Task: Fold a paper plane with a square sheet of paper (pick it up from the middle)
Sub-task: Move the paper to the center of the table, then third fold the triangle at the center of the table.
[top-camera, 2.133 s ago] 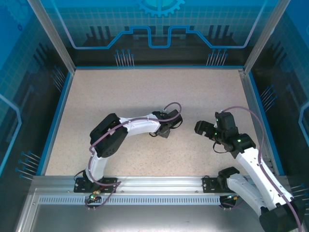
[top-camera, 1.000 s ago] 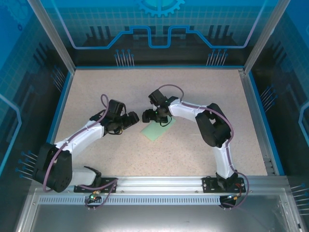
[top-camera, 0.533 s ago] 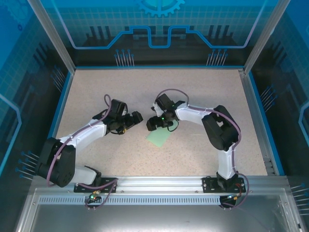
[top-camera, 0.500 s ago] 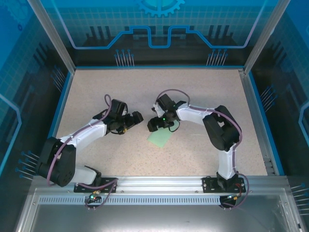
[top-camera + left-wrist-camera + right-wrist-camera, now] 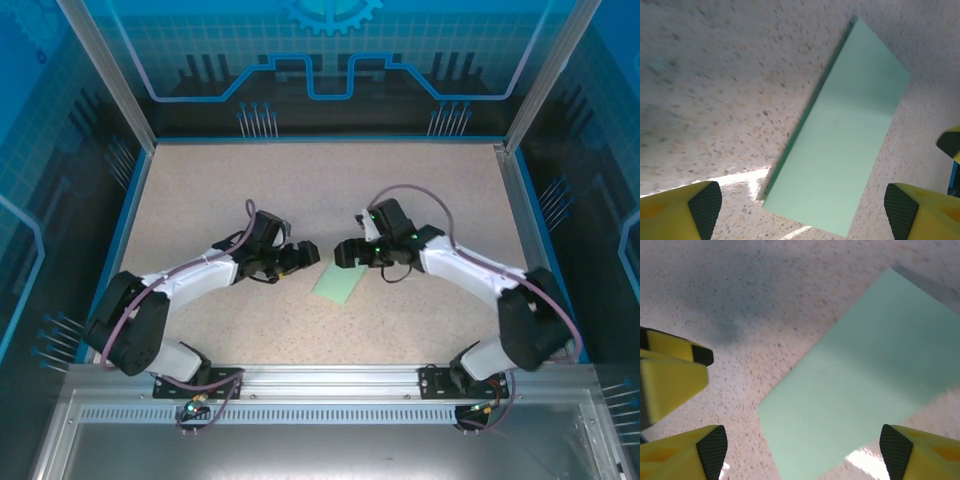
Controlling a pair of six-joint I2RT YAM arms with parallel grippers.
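Mint-green paper sheet (image 5: 337,286), rectangular outline, flat on speckled surface (image 5: 300,190). Left gripper (image 5: 305,254) and right gripper (image 5: 343,253) both open, flanking it. Best bet: approach low, pinch edges evenly.

place: robot lab test cell, an enclosed workbench
walls: blue translucent panels (image 5: 330,60) printed with gear and circuit graphics, at the back and both sides
frame: aluminium corner posts (image 5: 108,75), slotted aluminium rail (image 5: 330,378) along the near edge
surface: speckled beige tabletop (image 5: 300,190) with a blue border
equipment: two white-and-black robot arms, left arm (image 5: 190,282) and right arm (image 5: 468,270), bases bolted side by side at the rail
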